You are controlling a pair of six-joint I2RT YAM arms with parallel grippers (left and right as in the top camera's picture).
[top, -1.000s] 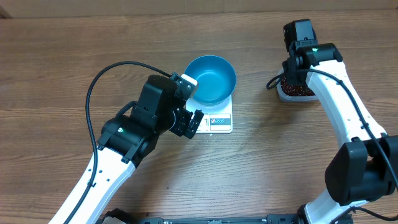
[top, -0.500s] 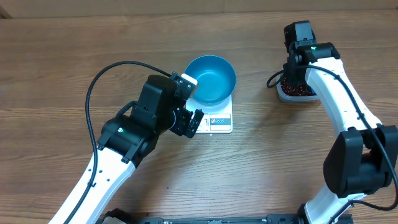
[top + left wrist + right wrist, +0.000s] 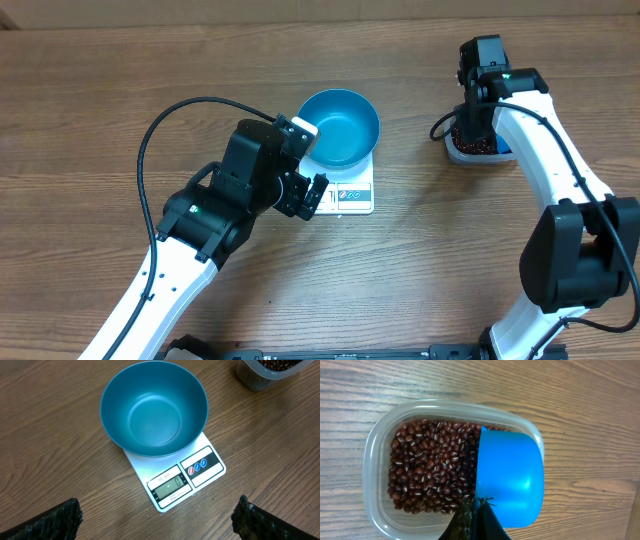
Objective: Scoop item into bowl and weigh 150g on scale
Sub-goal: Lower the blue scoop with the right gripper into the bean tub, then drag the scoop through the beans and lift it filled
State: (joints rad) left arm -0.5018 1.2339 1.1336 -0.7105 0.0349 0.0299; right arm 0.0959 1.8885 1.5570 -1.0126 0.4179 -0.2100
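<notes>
Left arm, white links with black joints: enters the overhead view at 7 o'clock and reaches toward 1 o'clock. Left gripper (image 3: 309,160) sits near centre, black fingers (image 3: 52,520) spread wide, nothing between them.

Right arm: base at 5 o'clock, stretched up to 2 o'clock, wrist pointing down. Right gripper (image 3: 474,515) has its jaws pinched together on the small blue plastic scoop (image 3: 510,477).

Scoop (image 3: 512,477) handle hidden by right gripper (image 3: 475,522) (scale (image 3: 200,467) back under bowl (image 3: 154,407))
</notes>
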